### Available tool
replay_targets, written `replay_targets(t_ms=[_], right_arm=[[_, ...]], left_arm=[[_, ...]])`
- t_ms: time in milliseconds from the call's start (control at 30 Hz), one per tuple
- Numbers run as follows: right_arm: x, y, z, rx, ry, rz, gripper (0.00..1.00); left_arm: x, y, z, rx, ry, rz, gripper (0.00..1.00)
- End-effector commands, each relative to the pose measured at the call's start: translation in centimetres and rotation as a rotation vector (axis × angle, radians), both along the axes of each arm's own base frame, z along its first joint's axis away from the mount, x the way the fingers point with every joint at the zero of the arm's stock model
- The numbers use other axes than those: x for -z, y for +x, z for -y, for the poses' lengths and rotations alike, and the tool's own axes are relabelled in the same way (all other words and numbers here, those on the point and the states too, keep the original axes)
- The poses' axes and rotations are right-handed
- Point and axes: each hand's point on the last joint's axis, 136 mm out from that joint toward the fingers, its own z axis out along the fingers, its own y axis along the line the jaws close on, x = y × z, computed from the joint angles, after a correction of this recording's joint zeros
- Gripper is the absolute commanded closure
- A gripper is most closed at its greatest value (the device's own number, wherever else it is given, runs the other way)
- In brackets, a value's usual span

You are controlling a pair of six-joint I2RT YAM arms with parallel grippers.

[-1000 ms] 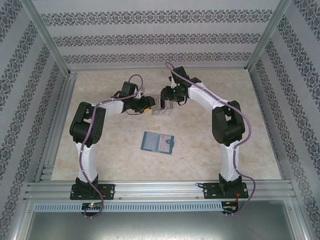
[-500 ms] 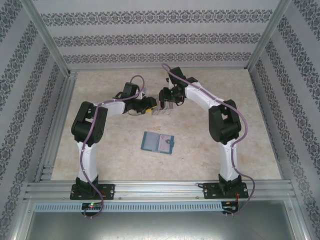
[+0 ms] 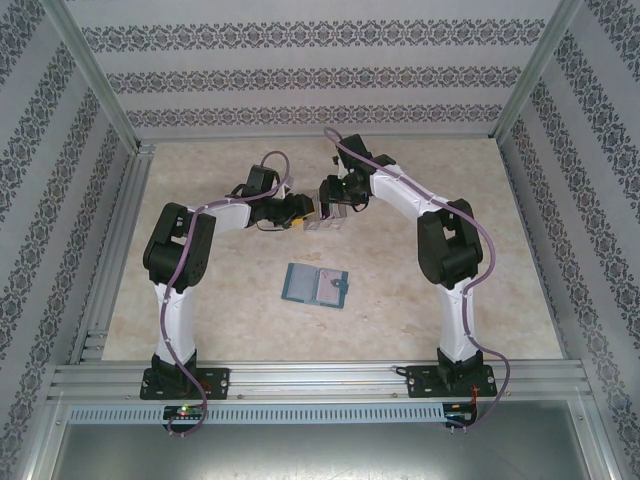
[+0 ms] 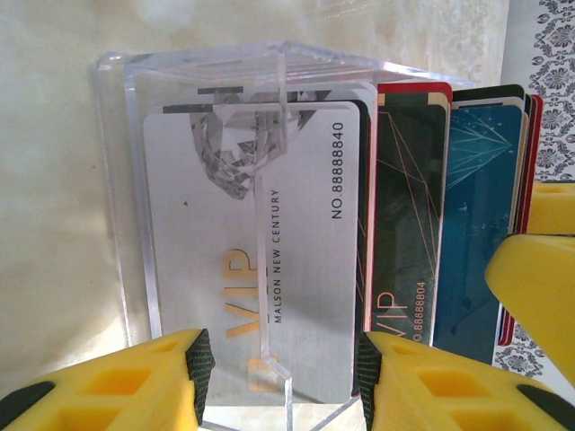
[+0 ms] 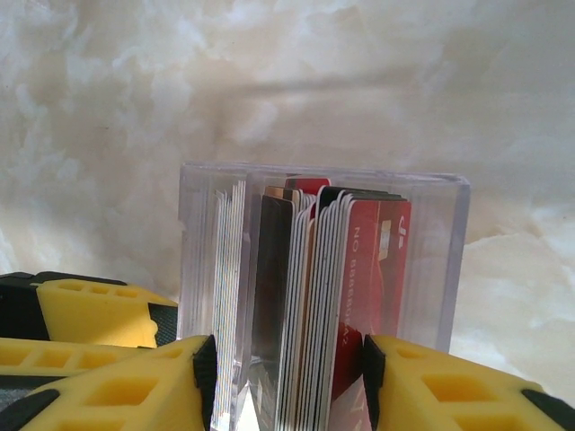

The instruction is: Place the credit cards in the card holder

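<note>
The credit cards stand upright in a clear slotted stand [image 3: 322, 216]. In the left wrist view a silver VIP card [image 4: 305, 224] is in front, with a dark card [image 4: 409, 206] and a blue card [image 4: 481, 224] behind it. My left gripper [image 4: 283, 377] is open, its pads either side of the silver card's lower end. My right gripper [image 5: 287, 382] is open and straddles the edge-on stack, its right pad against a red card [image 5: 382, 260]. The teal card holder [image 3: 315, 285] lies open on the table, nearer the arm bases.
Both grippers meet at the stand, left gripper [image 3: 297, 208] and right gripper [image 3: 330, 194] almost touching. A yellow finger [image 4: 535, 287] of the right gripper crowds the stand's right side. Marbled tabletop [image 3: 230, 300] surrounds the wallet; patterned walls enclose the cell.
The right arm has shifted slightly left and closer onto the stand. The left arm has shifted slightly right and the wallet has stayed put.
</note>
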Motion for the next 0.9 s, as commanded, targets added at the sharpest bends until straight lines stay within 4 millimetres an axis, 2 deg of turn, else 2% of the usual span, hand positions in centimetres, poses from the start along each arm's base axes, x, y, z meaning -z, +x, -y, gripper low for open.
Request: replay_targets(t_ms=[0, 300, 400, 600, 867], right_arm=[[-2.8, -0.6, -0.5, -0.023, 0.015, 0.05, 0.52], [-3.7, -0.7, -0.8, -0.029, 0.04, 0.063, 0.55], [-3.6, -0.5, -0.7, -0.025, 0.039, 0.061, 0.58], [-3.1, -0.5, 0.0, -0.015, 0.018, 0.054, 0.69], [-1.8, -0.3, 1.0, -0.001, 0.005, 0.027, 0.7]], left_arm=[[-0.2, -0.2, 1.3, 0.021, -0.02, 0.012, 0.51], [-0.3, -0.2, 1.5, 0.024, -0.019, 0.014, 0.51], [-0.3, -0.2, 1.5, 0.026, -0.019, 0.015, 0.51], [-0.5, -0.2, 1.6, 0.027, -0.02, 0.017, 0.51], [-0.5, -0.2, 1.7, 0.029, -0.021, 0.017, 0.51]])
